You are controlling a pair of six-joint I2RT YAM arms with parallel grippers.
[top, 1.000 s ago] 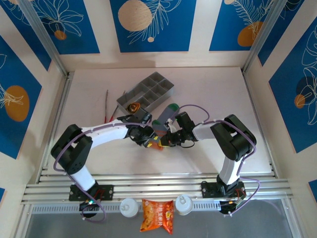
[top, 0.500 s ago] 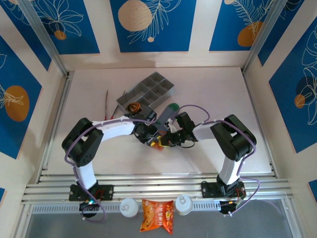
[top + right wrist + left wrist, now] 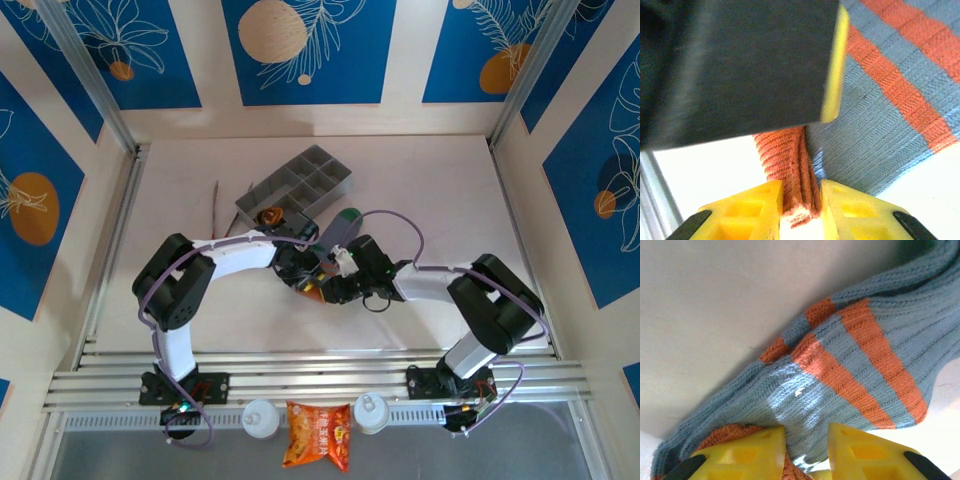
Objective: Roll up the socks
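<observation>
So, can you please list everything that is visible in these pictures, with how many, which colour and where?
socks: one bundle, grey-blue with orange stripes, orange cuff, green toe; table centre, between the two grippers.
compartment tray: one, grey; behind the socks.
small item: one, brown-orange; in the tray's near-left compartment.
thin sticks: apparently two, reddish; left of the tray.
snack bag: one, orange; near edge, between the arm bases.
round caps: two, white; one on either side of the snack bag.
table: one, pale.
left gripper: one, yellow fingers; on the sock fabric, grip unclear.
right gripper: one, yellow fingers; opening around the orange cuff.
</observation>
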